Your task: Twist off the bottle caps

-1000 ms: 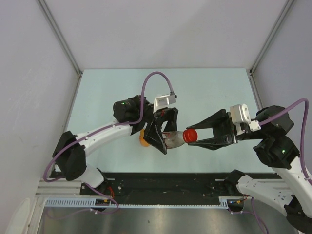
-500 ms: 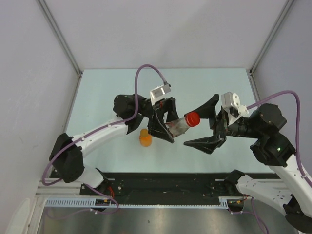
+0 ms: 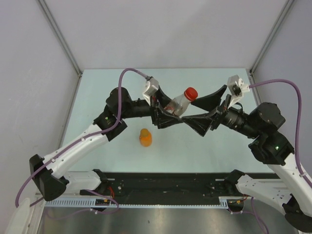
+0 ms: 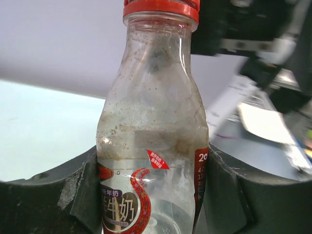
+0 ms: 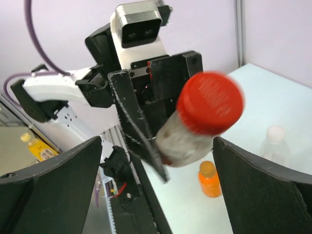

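While left gripper (image 4: 152,197) clamps the clear bottle (image 4: 152,122) aloft, right gripper (image 5: 156,180) gapes empty before red cap (image 5: 209,103); next: close, twist.

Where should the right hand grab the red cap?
Likely best: pinch the round red screw cap across its side wall, coming end-on along the neck. The clear plastic bottle points cap-first at the open right hand, left hand clamping its body.

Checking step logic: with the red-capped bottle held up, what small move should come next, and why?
Probably bring the right gripper onto the red cap and close: its jaws stand wide open facing the cap, which is on, and the left gripper clamps the bottle.
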You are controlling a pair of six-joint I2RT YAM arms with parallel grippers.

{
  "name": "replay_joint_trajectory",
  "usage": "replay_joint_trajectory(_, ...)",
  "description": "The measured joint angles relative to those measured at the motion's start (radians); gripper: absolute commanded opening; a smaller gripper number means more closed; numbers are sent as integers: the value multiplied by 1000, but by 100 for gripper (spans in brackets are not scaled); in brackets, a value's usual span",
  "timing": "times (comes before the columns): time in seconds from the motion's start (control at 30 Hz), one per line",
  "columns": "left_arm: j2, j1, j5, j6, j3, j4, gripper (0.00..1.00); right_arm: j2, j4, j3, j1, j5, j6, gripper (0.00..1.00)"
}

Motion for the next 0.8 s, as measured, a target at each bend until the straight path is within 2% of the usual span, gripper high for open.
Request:
replay_joint_trajectory(0.2,-52,-24,-355,132,-16,-113,0,12,5,0,1,130,115,100)
replay_joint_trajectory(0.43,-74,-122,-716,251,-38,-185,0,23,19,2,1,279,206,100)
replay_joint_trajectory(0.63,-104,-241,-934,362,-86,-187,0,58,28,2,1,365,268,100)
replay_joint_trajectory(0.8,-120,-296,-1052,429,-121,-163,0,98,27,3,1,414,311,92)
